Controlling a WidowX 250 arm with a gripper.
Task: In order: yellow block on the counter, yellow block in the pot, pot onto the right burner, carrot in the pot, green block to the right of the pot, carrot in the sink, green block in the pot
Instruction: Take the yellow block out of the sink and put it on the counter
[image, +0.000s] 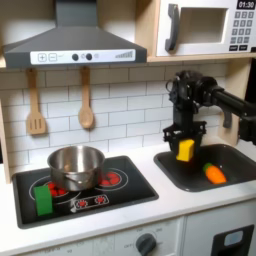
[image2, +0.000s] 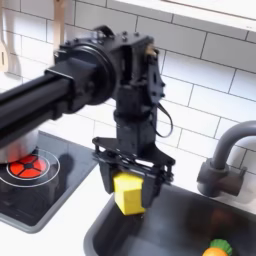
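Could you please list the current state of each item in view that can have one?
End effector: shut on the yellow block, raised above the sink.
Carrot: lying in the sink.
Pot: upright on the stovetop.
Green block: upright beside the pot.

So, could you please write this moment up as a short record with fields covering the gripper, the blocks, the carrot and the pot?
gripper: gripper shut on the yellow block, raised above the sink near its edge in the first exterior view's left
carrot: carrot lying in the sink, apart from the gripper
pot: pot standing on the black stovetop, on its left burner in the first exterior view
green block: green block upright on the stovetop beside the pot
counter: counter without the yellow block on it yet
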